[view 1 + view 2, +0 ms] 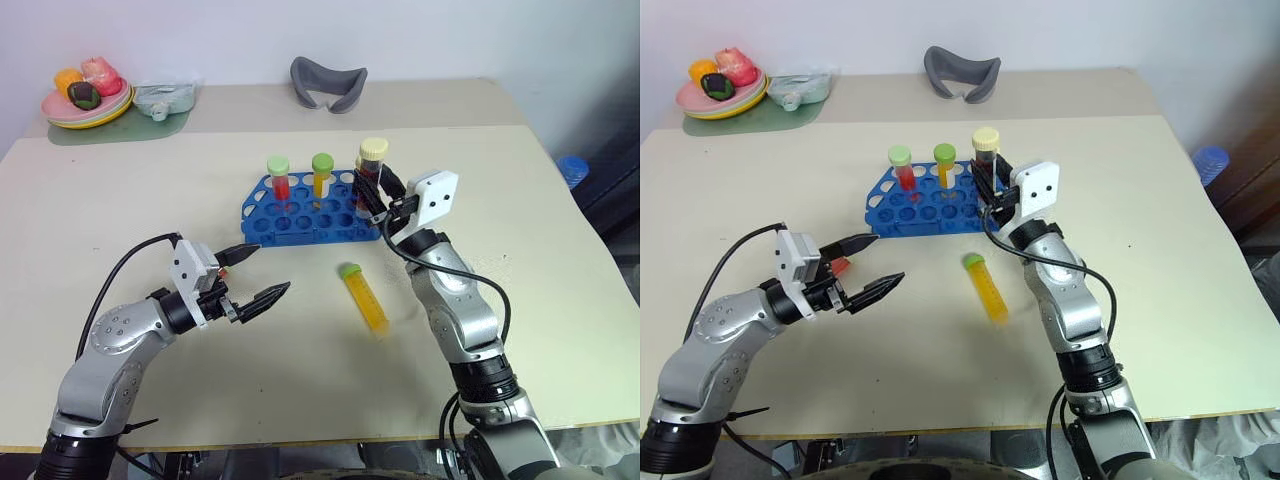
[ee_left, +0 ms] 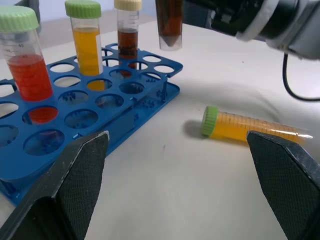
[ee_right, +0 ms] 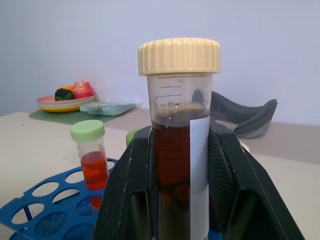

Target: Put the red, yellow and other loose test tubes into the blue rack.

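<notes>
On the beige tabletop [image 1: 120, 200], the right gripper [image 1: 375, 195] clamps a cream-capped dark-brown tube [image 1: 372, 170] upright over the blue plastic rack's [image 1: 300, 222] right end, while the wide-open left gripper [image 1: 255, 275] faces right toward the green-capped yellow tube [image 1: 364, 298] lying with its cap toward the rack.

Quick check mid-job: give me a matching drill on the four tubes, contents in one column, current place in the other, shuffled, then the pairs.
Things:
1. red tube
2. brown tube
3. green-capped yellow tube
4. upright yellow tube

Places:
A. lying on the table
B. standing in the blue rack, leftmost
C. clamped in the right gripper
D. standing in the rack, next to the red one

Pairs: 1-B, 2-C, 3-A, 4-D
</notes>
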Robot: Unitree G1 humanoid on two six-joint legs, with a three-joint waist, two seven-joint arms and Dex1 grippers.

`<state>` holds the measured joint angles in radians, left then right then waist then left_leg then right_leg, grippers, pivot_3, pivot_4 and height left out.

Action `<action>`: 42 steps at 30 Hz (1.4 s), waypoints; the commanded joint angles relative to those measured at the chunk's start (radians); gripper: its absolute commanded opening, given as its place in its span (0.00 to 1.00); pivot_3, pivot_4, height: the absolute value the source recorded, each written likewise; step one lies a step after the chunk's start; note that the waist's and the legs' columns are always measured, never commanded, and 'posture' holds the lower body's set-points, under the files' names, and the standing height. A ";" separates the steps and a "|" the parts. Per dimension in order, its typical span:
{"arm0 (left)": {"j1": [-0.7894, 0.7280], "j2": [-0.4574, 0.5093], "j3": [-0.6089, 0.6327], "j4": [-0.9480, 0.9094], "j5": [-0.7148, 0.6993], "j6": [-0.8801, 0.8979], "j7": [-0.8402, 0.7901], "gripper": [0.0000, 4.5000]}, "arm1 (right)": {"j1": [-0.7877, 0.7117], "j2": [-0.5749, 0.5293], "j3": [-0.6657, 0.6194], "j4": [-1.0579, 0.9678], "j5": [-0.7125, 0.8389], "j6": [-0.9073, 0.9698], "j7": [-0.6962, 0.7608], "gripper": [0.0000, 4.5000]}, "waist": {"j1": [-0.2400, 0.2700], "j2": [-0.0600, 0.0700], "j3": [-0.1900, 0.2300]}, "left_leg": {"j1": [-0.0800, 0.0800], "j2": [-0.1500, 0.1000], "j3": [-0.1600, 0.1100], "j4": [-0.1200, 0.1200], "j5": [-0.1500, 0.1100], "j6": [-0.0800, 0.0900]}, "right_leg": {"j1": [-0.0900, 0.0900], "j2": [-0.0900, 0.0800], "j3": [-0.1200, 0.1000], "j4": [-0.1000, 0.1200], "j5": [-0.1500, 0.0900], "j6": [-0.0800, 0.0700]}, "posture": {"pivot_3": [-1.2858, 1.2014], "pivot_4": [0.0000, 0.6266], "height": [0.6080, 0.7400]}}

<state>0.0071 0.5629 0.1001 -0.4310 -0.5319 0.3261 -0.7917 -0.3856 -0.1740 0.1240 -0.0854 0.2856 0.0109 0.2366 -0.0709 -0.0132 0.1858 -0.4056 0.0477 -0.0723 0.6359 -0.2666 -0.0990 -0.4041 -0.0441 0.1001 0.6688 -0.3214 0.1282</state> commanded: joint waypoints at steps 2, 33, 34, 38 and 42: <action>0.007 -0.003 0.029 -0.008 -0.017 -0.010 0.006 1.00 | -0.009 0.041 -0.018 0.029 -0.029 -0.080 0.021 0.18 | 0.001 0.000 0.000 | 0.000 0.000 0.000 0.000 0.000 0.000 | 0.000 0.000 0.000 0.000 0.000 0.000 | 0.52 0.24 1.00; 0.022 0.026 0.065 -0.036 -0.051 0.022 0.024 1.00 | -0.051 0.138 -0.083 0.302 -0.159 -0.269 -0.013 0.18 | -0.001 0.000 0.000 | 0.001 0.000 0.000 0.001 0.000 0.000 | 0.001 0.000 0.000 0.002 0.000 0.000 | 0.52 0.24 1.00; 0.023 0.027 0.065 -0.036 -0.051 0.023 0.024 1.00 | -0.052 0.140 -0.088 0.309 -0.161 -0.274 -0.018 0.18 | -0.001 0.000 0.000 | 0.001 0.000 0.000 0.001 0.000 0.000 | 0.001 0.000 0.000 0.002 0.000 0.000 | 0.52 0.24 1.00; 0.025 0.031 0.068 -0.041 -0.054 0.024 0.028 1.00 | -0.042 0.138 -0.095 0.314 -0.160 -0.288 -0.018 0.18 | -0.001 0.000 0.000 | 0.001 0.000 0.000 0.002 0.000 0.000 | 0.001 0.000 0.000 0.002 0.000 0.000 | 0.52 0.24 1.00; 0.026 0.035 0.069 -0.042 -0.057 0.025 0.030 1.00 | -0.002 0.128 -0.084 0.273 -0.158 -0.278 -0.002 0.18 | 0.000 0.000 0.000 | 0.001 0.000 0.000 0.002 0.000 0.000 | 0.001 0.000 0.000 0.002 0.000 0.000 | 0.52 0.24 1.00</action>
<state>0.0310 0.5872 0.1428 -0.4349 -0.5773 0.3491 -0.7615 -0.4084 -0.0423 0.0427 0.2057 0.1308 -0.2703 0.2289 -0.0707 -0.0128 0.1853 -0.4041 0.0476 -0.0723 0.6376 -0.2664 -0.0992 -0.4025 -0.0443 0.1002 0.6712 -0.3214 0.1282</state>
